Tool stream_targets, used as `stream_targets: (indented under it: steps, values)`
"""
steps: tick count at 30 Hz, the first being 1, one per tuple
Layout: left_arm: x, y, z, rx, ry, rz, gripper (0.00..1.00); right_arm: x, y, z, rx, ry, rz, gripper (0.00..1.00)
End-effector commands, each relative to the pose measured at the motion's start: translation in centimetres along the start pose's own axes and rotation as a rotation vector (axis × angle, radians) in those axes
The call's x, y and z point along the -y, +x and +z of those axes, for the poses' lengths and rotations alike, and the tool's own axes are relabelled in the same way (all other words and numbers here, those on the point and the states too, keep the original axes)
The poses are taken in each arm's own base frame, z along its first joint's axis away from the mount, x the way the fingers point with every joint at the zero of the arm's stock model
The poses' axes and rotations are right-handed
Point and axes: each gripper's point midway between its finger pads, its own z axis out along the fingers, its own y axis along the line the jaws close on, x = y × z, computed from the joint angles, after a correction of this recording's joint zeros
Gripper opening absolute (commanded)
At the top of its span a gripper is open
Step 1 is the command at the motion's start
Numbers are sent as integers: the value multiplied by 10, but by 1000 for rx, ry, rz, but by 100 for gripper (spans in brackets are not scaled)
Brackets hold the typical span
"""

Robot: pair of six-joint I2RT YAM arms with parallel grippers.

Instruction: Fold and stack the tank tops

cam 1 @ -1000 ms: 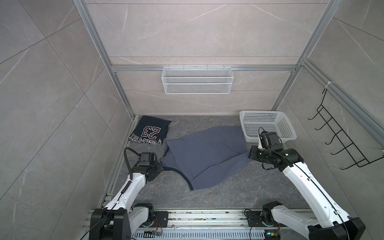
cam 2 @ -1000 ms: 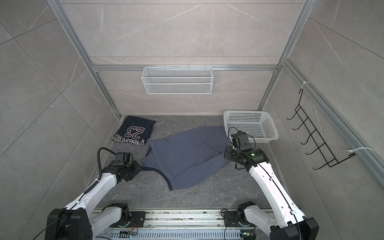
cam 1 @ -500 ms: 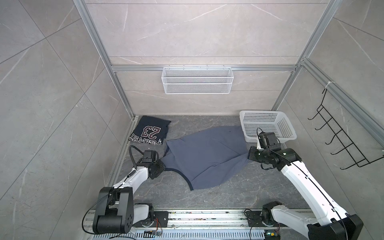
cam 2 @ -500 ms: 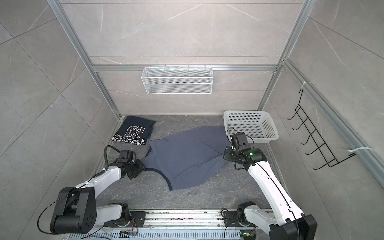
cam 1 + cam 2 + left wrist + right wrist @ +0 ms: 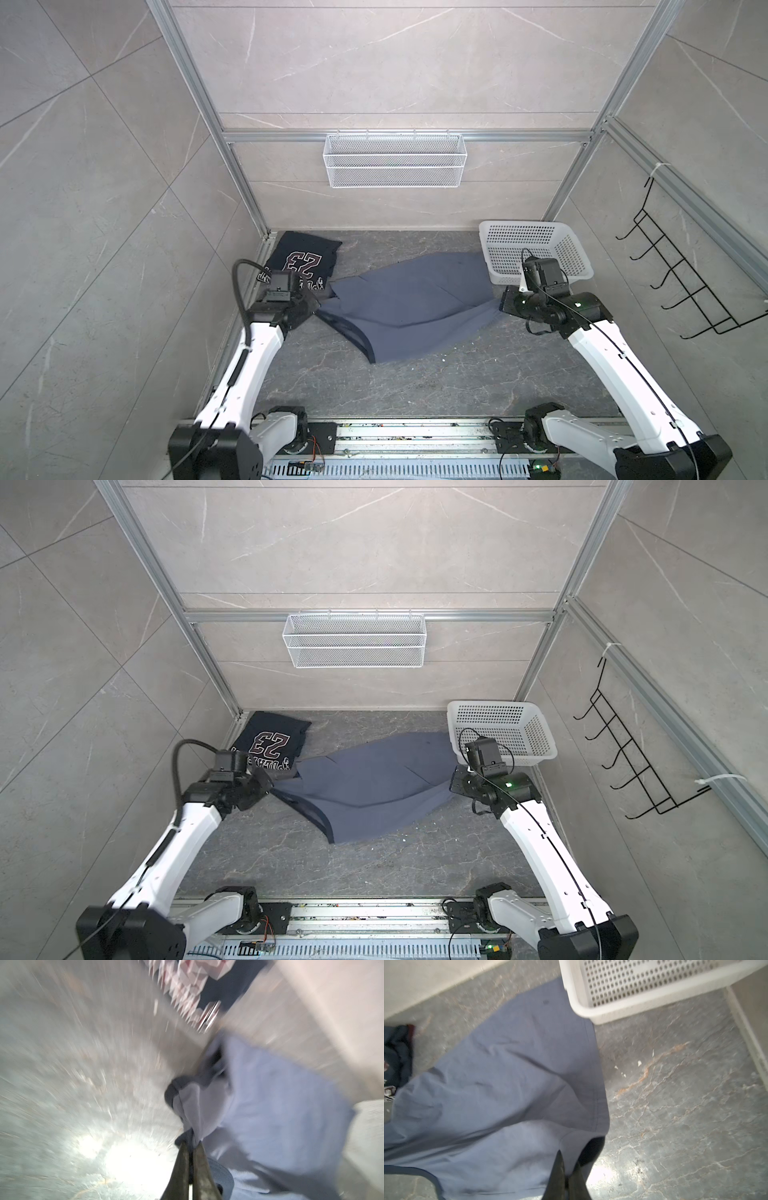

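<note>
The floor (image 5: 415, 386) is dark grey stone with thin pale cracks, and pale tiled walls (image 5: 395, 62) stand around it. A white wire shelf (image 5: 394, 160) hangs on the back wall and a black hook rack (image 5: 681, 286) on the right wall. A white basket (image 5: 536, 249) sits in the far right corner. The blue tank top (image 5: 407, 307) lies across the middle of the floor, just beside the basket. The navy tank top (image 5: 301, 259) lies in the far left corner. The left gripper (image 5: 191, 1145) pinches the blue top's left end, jaws pressed together on bunched cloth. The right gripper (image 5: 569, 1167) pinches its right end. The left wrist view is very blurry. The left arm hides part of the navy top, and the small words under its 23 are too hard to read.
</note>
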Motion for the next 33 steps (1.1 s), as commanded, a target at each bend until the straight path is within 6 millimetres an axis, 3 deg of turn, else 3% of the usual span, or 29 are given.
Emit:
stream_targets:
  steps: [1,6,9,14,17,23,28,33]
  values:
    - [-32,-5,-47,68,-164,67,0,3,-15,-23,61,15,-8,0]
    - [-31,70,28,-286,-135,52,0,-7,-12,-16,35,-37,3,0]
    - [-14,74,37,-317,-43,34,0,-9,-8,-12,9,-46,-1,0]
    - [28,32,9,-230,81,73,0,-6,-13,-18,33,-28,-12,0]
    - [32,16,-4,-190,75,84,0,-4,-17,-22,49,-21,-12,0]
    - [40,3,-15,-159,90,89,0,5,-30,-36,99,40,-26,0]
    - [39,-33,-47,-19,70,94,0,8,-55,-76,216,41,-3,0]
    - [33,-80,-108,224,43,85,0,6,-84,-138,375,2,28,0]
